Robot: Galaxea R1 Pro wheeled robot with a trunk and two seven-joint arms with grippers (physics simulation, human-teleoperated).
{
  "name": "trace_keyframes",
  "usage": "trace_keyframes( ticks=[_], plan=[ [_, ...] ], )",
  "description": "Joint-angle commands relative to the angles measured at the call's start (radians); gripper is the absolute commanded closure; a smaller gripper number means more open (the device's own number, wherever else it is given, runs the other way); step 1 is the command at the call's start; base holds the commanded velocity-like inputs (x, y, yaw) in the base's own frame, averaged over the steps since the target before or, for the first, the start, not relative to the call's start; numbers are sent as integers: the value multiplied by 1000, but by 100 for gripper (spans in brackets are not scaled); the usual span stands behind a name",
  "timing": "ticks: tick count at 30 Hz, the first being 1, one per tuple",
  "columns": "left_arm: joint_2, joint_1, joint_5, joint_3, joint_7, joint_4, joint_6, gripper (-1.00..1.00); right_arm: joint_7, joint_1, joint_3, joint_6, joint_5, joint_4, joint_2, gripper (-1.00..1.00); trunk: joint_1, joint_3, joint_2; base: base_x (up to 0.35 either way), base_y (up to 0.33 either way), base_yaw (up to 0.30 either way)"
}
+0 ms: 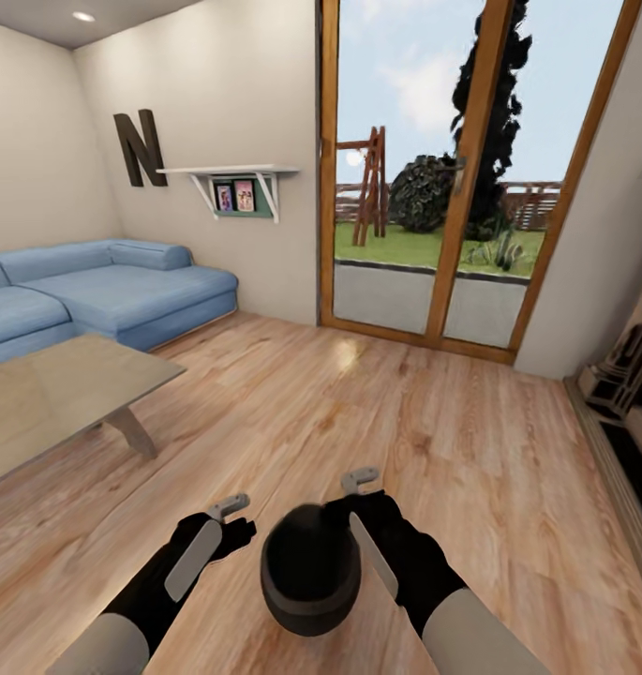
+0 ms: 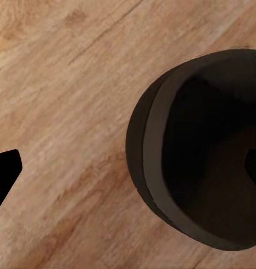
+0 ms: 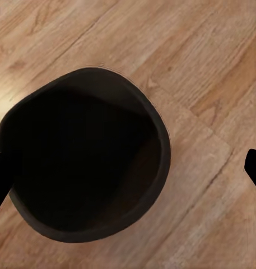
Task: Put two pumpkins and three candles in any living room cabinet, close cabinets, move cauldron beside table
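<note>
Two grippers hang low over the wood floor with the cauldron between them; the cauldron is a dark round pot, seen from above, mouth up, and its inside is too dark to read. In the head view the left gripper sits just beside the pot's left flank, apart from it, while the right gripper is at the far right part of the rim, its black wrist overlapping that edge. Both grippers have their jaws spread wide; in the right wrist view one fingertip lies over the rim of the cauldron and the other fingertip is out over bare boards, so the jaws straddle the wall without closing on it; whether a finger touches the rim I cannot tell. In the left wrist view one fingertip is over the floor and the other falls against the cauldron, with nothing pinched between them.

Off to the robot's left stands a low table with a pale flat top; the cauldron is well apart from it, out on open floor. Behind the table a blue sofa runs along the wall; above it hang a large dark letter N and a white shelf. Straight ahead a wood-framed glass door looks onto a garden; at the right edge is part of an ornate dark fireplace surround.
</note>
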Motion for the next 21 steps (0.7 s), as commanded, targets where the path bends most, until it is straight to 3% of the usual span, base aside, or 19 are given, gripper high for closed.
trace_keyframes(
  ticks=[1, 9, 21],
  plan=[
    [-2, -7, 10, -6, 3, 8, 0, -100, -9, -1, 1, 0, -11, 1, 0, -100, 0, -1, 0, 336, -71, 2],
    [-42, -60, 7, -45, -54, 114, -8, -100, -9, -1, -1, -6, -10, 6, 0, -100, 0, -1, 0, 302, -98, 1],
    [-81, -100, 7, -68, -59, 203, -1, -100, -9, -14, -7, 1, -14, 84, 0, -100, 0, -1, 0, 33, -12, 0]
  ],
)
